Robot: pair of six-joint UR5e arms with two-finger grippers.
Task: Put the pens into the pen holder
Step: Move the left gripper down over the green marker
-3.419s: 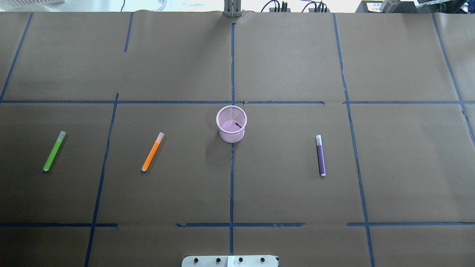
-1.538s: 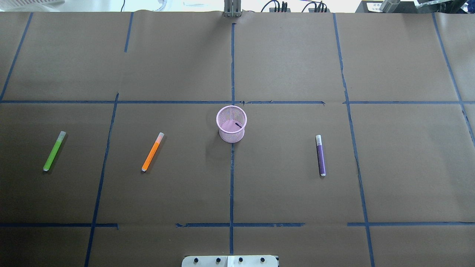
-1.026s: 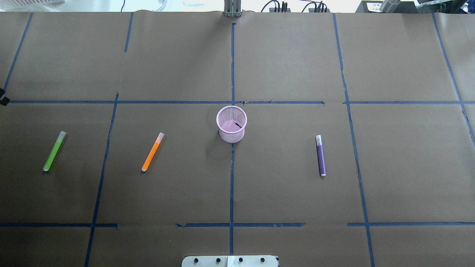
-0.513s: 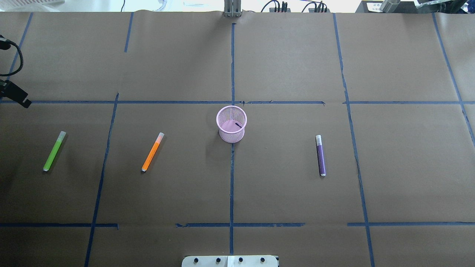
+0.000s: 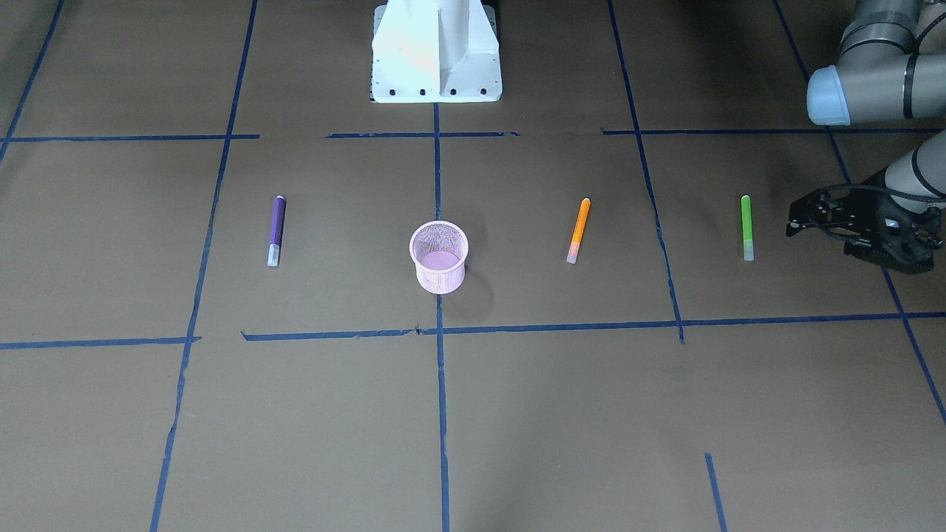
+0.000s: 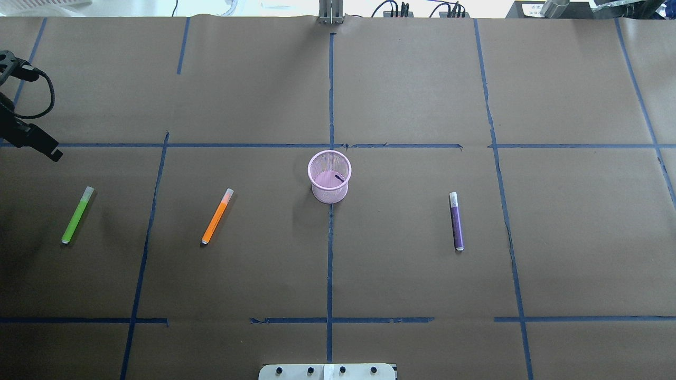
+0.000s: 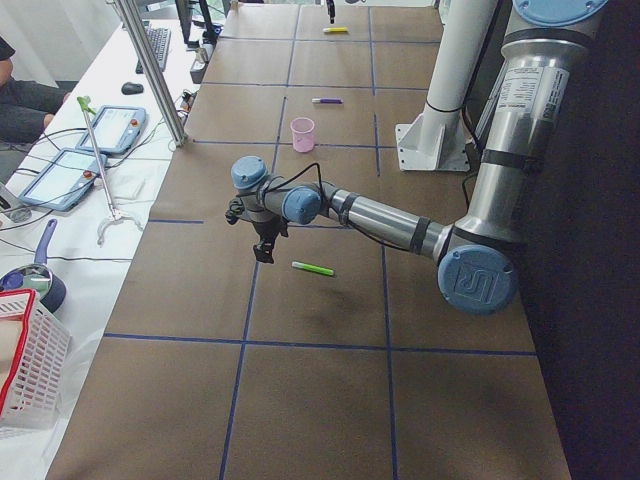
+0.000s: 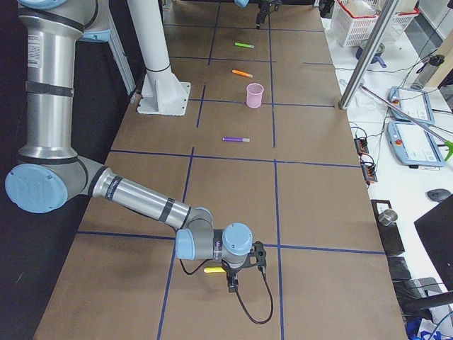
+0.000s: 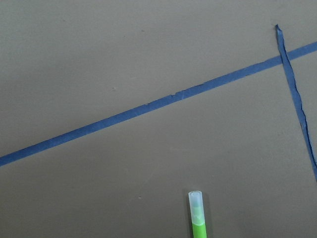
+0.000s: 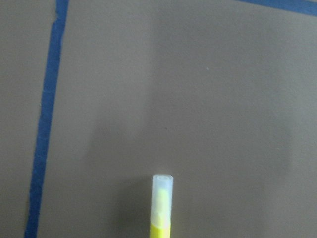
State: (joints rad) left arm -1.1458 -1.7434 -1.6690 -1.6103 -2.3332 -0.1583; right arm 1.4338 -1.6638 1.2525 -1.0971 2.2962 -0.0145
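Left claw [image 5: 794, 223] near green pen [image 5: 746, 227] on tabletop [image 5: 517, 414]
Claw apart from pen, not touching; spread or pressed together — cannot tell

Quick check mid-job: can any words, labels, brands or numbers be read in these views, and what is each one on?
No text reads clearly in any view.
Blue joint cap on the left arm: embossed logo, letters not legible.
White label beyond the table's far edge: print too small to read.
Green pen, orange pen, purple pen, pen holder: no readable markings.
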